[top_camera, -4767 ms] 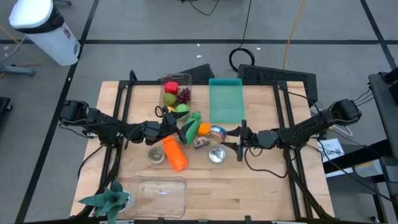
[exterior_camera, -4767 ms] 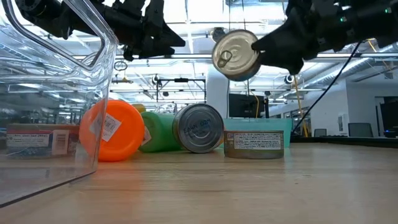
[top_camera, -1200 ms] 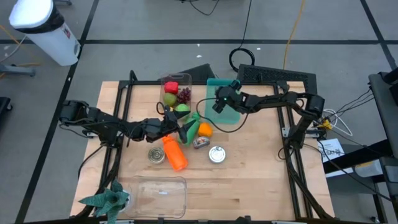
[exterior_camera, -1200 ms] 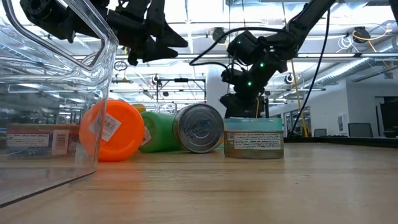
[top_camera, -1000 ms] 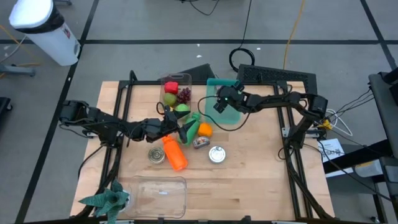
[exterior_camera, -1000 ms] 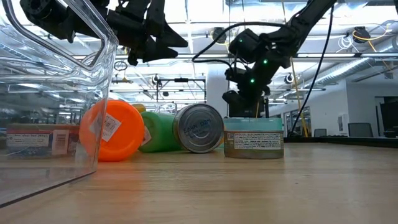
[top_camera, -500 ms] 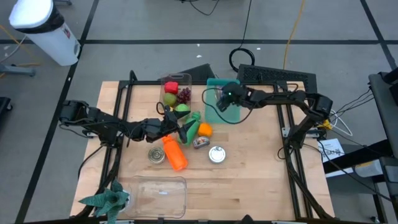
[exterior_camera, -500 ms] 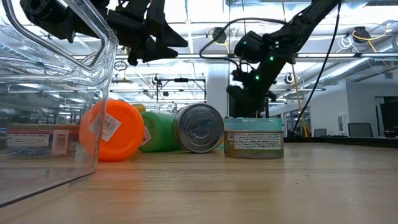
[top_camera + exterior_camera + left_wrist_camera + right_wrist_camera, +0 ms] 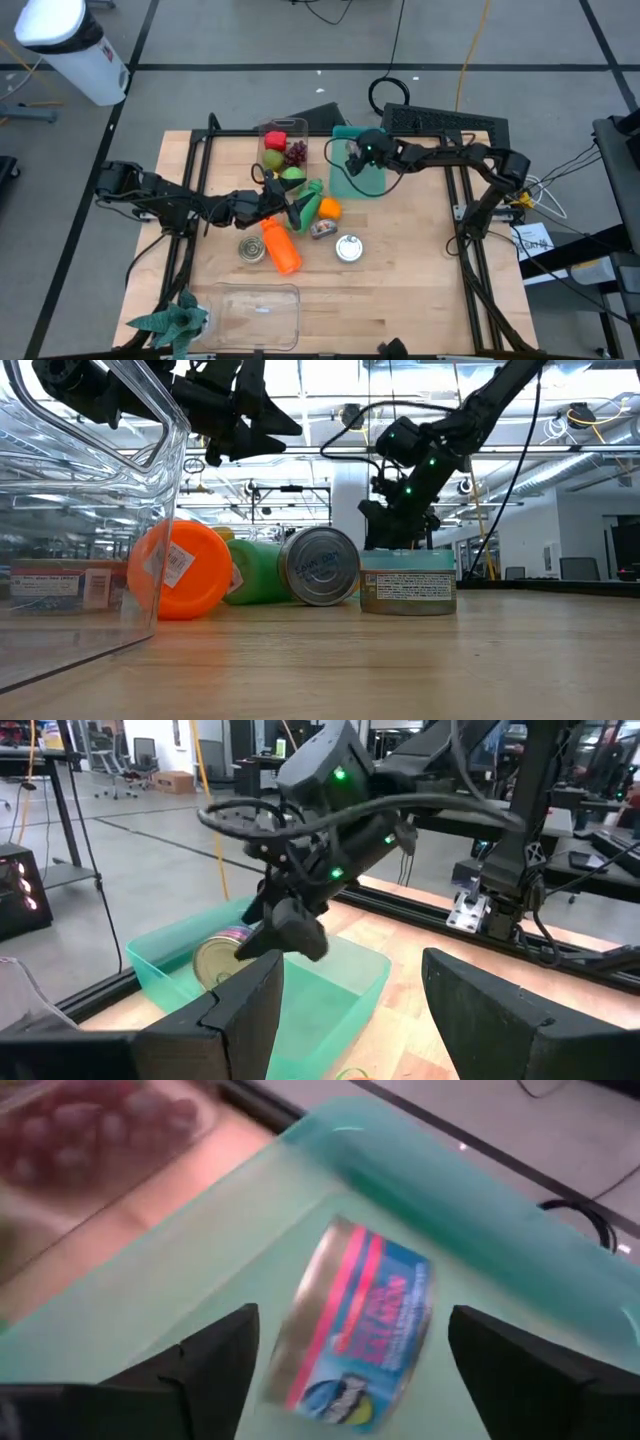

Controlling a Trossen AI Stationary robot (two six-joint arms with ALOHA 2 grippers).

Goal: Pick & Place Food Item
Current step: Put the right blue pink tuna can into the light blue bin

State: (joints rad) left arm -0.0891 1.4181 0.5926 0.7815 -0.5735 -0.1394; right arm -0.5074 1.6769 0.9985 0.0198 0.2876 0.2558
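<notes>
We are at the placing step. Our right gripper (image 9: 352, 162) hangs over the teal bin (image 9: 378, 178) at the far side of the table (image 9: 420, 290), and the can (image 9: 352, 1330) lies in that bin, on its side as far as the right wrist view shows. In that view the 2 fingers stand wide on either side of the can with bin floor showing between them and it, so we judge the can released, not grasped. The left wrist view shows the can (image 9: 224, 958) resting on the bin's floor beneath the right gripper.

Our left gripper (image 9: 283, 207) waits above the pile of food near the table's middle, fingers parted and nothing between them.

Next, we think the right arm should lift straight up clear of the bin's wall without nudging the can, then head for another item, perhaps the tin (image 9: 347, 248) standing alone.
</notes>
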